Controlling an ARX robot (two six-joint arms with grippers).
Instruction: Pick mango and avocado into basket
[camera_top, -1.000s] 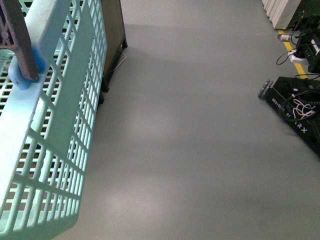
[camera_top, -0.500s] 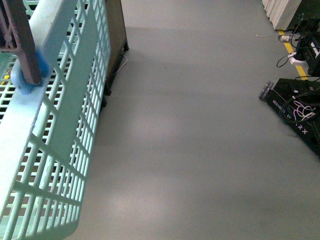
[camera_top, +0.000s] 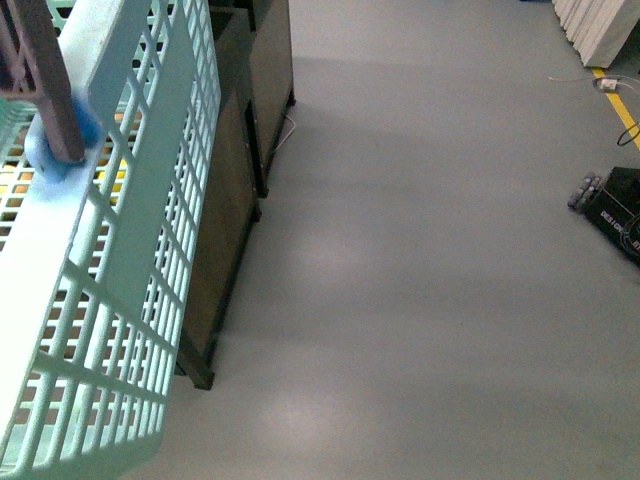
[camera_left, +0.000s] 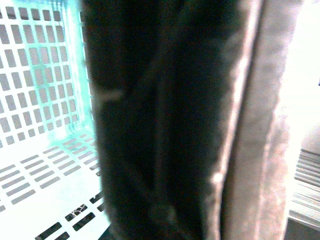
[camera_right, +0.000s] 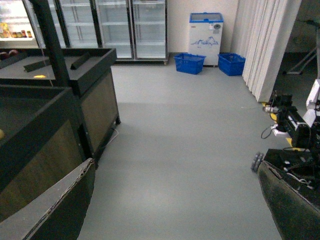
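The light teal basket (camera_top: 130, 250) fills the left of the front view, hanging tilted, with its brown handle (camera_top: 45, 80) at the top left. In the left wrist view its lattice floor and wall (camera_left: 40, 100) show beside a dark blurred mass that covers the middle. My left gripper (camera_left: 215, 200) is shut on the basket there. My right gripper (camera_right: 175, 210) is open over bare grey floor, one finger (camera_right: 55, 210) on each side. No mango or avocado can be made out. A small yellow spot (camera_right: 39, 76) on a stand is too small to name.
Dark display stands (camera_top: 240, 200) run along the left, close behind the basket. Glass-door fridges (camera_right: 130, 27), a white freezer (camera_right: 205, 32) and blue baskets (camera_right: 190, 63) line the far wall. A black wheeled base with cables (camera_right: 295, 150) sits at right, near white curtains (camera_right: 265, 45).
The front view has swung: the dark stand now reaches further along the left, and the black base has slid to the right edge. The basket stays held in the same place.
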